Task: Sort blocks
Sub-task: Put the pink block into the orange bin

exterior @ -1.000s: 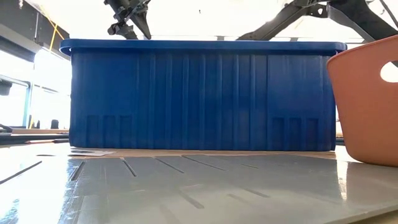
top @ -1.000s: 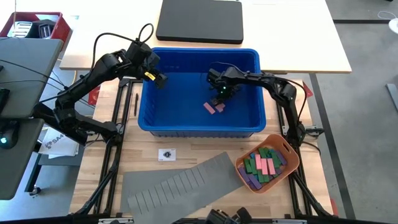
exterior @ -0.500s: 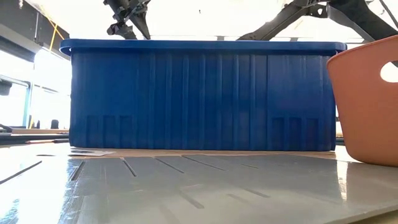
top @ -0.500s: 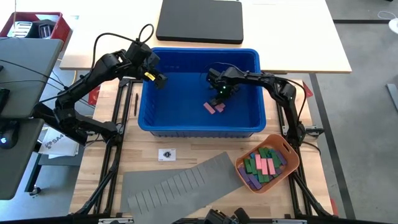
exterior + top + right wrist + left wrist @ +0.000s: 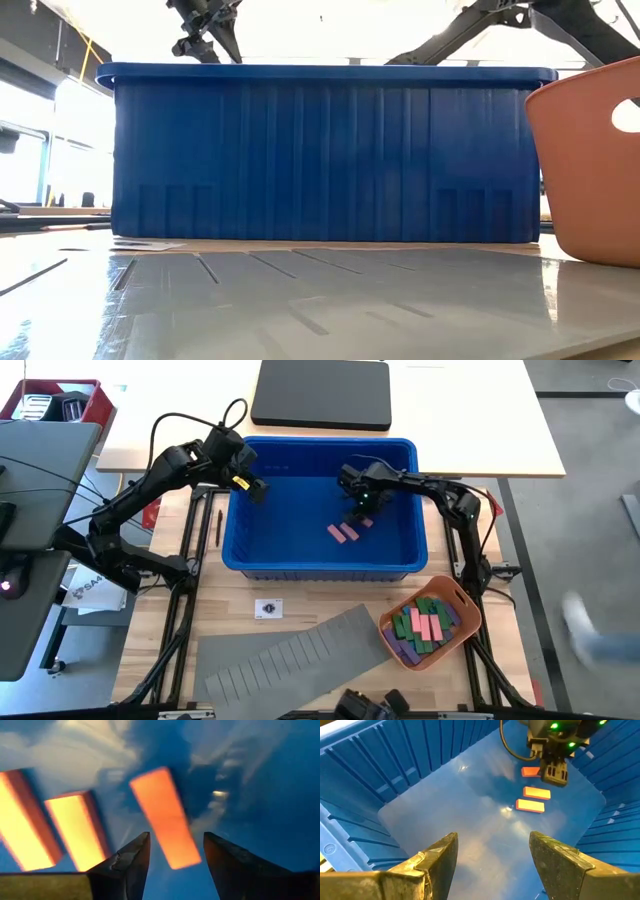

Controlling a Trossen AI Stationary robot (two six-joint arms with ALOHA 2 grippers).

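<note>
Blocks [image 5: 427, 624] mostly fill the orange tray [image 5: 462, 597] at five o'clock; three pink blocks [image 5: 536, 793] remain in the blue bin [image 5: 320, 565] beneath the open right gripper [image 5: 364, 510]; left gripper [image 5: 492, 851] waits open at ten o'clock.

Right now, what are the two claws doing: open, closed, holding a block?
Left claw: open, empty, over the blue bin.
Right claw: open, empty, above a pink block.

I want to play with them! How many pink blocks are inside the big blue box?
3 pink blocks lie on the blue box floor: two side by side mid-floor, one just beyond, under the right gripper. None looks hidden.
</note>
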